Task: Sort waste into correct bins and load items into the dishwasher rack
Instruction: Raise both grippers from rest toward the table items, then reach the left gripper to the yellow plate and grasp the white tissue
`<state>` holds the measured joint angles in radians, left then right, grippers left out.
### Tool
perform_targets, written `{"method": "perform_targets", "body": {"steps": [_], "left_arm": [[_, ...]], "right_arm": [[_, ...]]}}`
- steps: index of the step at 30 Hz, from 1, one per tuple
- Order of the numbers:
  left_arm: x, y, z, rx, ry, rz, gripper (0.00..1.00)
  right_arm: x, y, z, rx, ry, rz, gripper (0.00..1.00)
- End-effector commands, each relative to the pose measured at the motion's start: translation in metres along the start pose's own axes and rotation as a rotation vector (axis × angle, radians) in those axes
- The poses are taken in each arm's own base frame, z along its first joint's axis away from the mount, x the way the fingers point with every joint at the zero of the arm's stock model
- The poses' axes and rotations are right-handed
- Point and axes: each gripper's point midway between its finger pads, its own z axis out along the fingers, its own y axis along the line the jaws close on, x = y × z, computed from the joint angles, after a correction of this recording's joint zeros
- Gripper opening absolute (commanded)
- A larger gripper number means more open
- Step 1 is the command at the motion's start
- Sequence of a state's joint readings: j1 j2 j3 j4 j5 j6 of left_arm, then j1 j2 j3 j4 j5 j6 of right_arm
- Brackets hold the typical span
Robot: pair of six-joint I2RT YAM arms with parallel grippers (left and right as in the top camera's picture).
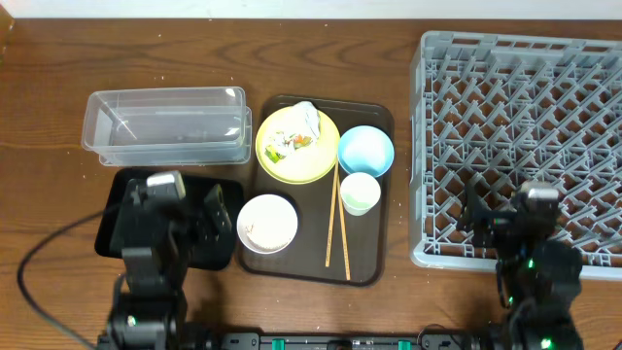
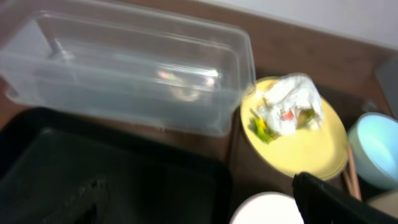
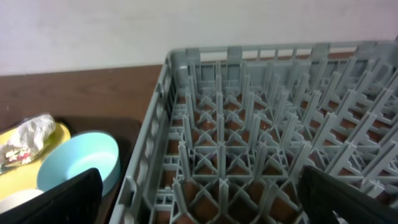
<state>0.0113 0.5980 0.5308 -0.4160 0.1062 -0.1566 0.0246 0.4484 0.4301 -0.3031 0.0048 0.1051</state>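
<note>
Both pairs of fingers stand spread as wide as they go, and neither holds or touches anything. The left gripper [image 1: 177, 209] hangs over the shallow black tray [image 1: 115, 233]. The right gripper [image 1: 530, 209] hangs over the near edge of the grey dishwasher rack [image 1: 525, 117], whose pegs are bare.

The waste sits on the round yellow plate [image 1: 292, 167] at the far end of the dark brown serving tray [image 1: 374, 262]. It consists of a crumpled white napkin [image 1: 307, 121] with yellow, orange and green food scraps around it. A few pale specks in the white bowl [image 1: 267, 223] may be rice, but the view is too coarse to be sure.

The light blue bowl [image 1: 365, 151] lies right of the plate, with the small pale cup [image 1: 360, 192] just below it. The chopsticks [image 1: 335, 219] run lengthwise between the white bowl and the cup. The clear plastic tub [image 1: 165, 122] sits beyond the black tray, left of the plate — nothing shows inside it.
</note>
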Motion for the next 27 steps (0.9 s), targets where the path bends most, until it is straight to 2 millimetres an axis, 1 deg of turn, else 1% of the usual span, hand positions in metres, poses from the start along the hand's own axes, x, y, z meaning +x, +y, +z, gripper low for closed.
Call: {"method": "perform_targets", "body": {"steps": [1,4,6,10,12,17,21,24,27], "left_arm": [[-0.009,-0.016,0.005,0.062,0.099,-0.011,0.96],[-0.002,-0.027,0.01,0.103,0.261,-0.034,0.96],[0.003,-0.031,0.011,0.111,0.351,-0.05,0.96],[0.011,-0.031,0.008,0.078,0.522,-0.078,0.96],[0.013,-0.03,0.007,0.066,0.564,-0.084,0.96],[0.02,-0.029,0.009,0.061,0.597,-0.091,0.96],[0.017,-0.03,0.01,0.065,0.584,-0.089,0.96],[0.005,-0.037,0.017,0.106,0.531,-0.085,0.95],[-0.015,-0.05,0.026,0.179,0.445,-0.073,0.94]], "right_arm": [[-0.01,0.009,0.008,-0.032,0.09,0.009,0.99],[-0.005,0.01,0.015,-0.019,0.254,0.009,0.99],[-0.001,0.009,0.018,-0.007,0.357,0.01,0.99],[0.007,0.008,0.025,0.006,0.527,-0.015,0.99],[0.011,0.008,0.028,0.012,0.587,-0.013,0.99],[0.021,0.007,0.036,0.017,0.642,-0.012,0.99],[0.018,0.008,0.036,0.017,0.629,-0.008,0.99],[0.017,0.008,0.036,0.016,0.624,-0.008,0.99],[0.017,0.008,0.036,0.016,0.624,-0.008,0.99]]}}
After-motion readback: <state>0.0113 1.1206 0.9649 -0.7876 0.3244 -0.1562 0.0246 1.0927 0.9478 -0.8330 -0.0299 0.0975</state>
